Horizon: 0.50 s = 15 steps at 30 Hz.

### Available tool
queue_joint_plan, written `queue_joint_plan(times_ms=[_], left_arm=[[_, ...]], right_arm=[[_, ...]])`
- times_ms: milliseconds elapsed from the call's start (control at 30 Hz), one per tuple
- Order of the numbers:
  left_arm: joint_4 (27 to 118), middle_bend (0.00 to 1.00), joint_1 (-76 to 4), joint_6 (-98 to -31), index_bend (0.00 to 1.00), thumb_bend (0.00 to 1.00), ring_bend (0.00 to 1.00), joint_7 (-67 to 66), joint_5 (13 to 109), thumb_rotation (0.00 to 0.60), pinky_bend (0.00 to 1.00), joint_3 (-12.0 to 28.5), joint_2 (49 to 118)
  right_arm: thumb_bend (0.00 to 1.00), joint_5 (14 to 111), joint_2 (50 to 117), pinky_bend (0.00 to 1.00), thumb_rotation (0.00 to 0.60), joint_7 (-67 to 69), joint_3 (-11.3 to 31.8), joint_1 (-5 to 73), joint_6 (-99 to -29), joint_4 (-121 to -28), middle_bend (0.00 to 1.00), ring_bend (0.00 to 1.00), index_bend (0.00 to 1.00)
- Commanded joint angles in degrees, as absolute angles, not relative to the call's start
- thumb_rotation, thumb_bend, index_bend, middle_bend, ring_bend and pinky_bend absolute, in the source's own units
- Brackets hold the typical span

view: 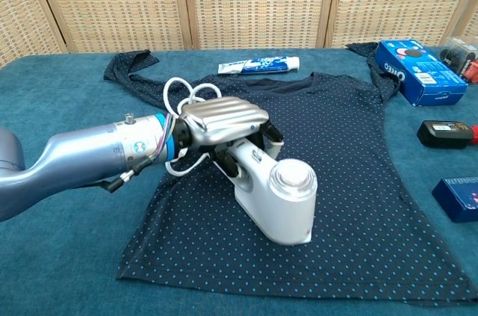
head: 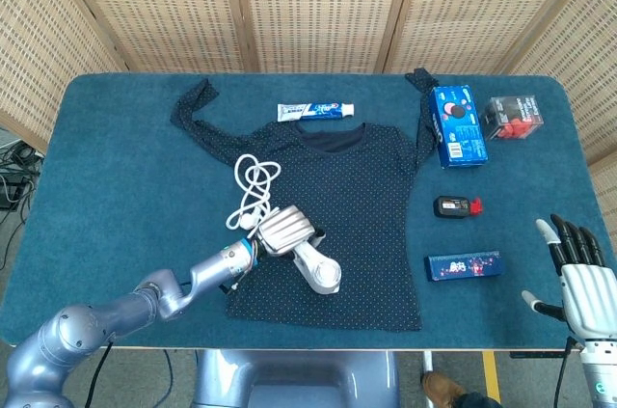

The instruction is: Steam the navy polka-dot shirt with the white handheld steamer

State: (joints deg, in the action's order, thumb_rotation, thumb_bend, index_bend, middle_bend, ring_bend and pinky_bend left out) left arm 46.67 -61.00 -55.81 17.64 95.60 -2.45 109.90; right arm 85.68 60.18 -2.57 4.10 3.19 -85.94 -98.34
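The left robot hand (view: 220,123) is gripping the white steamer (view: 275,195), pressing it on the navy polka-dot shirt (view: 336,181) toward six o'clock; unsteamed three o'clock fabric likely comes next.

Setting reads as a staged test area, likely a lab, not a home. A tabletop (head: 116,186) covered in teal cloth stands before folding wicker screens (head: 318,3) that close off the back. Unrelated goods lie on it as props: toothpaste (head: 315,111) toward the screens, a blue biscuit box (head: 457,126) and a clear box (head: 513,117) at the tabletop's right end. Loose cables (head: 14,172) trail on the floor left of the tabletop.
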Motion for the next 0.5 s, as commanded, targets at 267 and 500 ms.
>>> queue_joint_plan(times_ms=[267, 500], left_arm=[[51.37, 0.84, -60.21, -55.94, 1.0, 0.56, 0.73, 14.7, 97.74, 0.6, 0.79, -4.81, 108.61], [48.83, 0.84, -60.27, -54.14, 1.0, 0.56, 0.73, 13.31, 96.91, 0.6, 0.79, -4.23, 108.79]], right_arm=[[0.0, 85.98, 60.12, 0.0, 0.6, -2.61, 3.97, 3.13, -86.07, -98.45, 0.0, 0.0, 0.0], [0.0, 86.18, 59.96, 0.0, 0.6, -2.34, 4.0, 2.97, -86.48, -98.6, 0.0, 0.0, 0.0]])
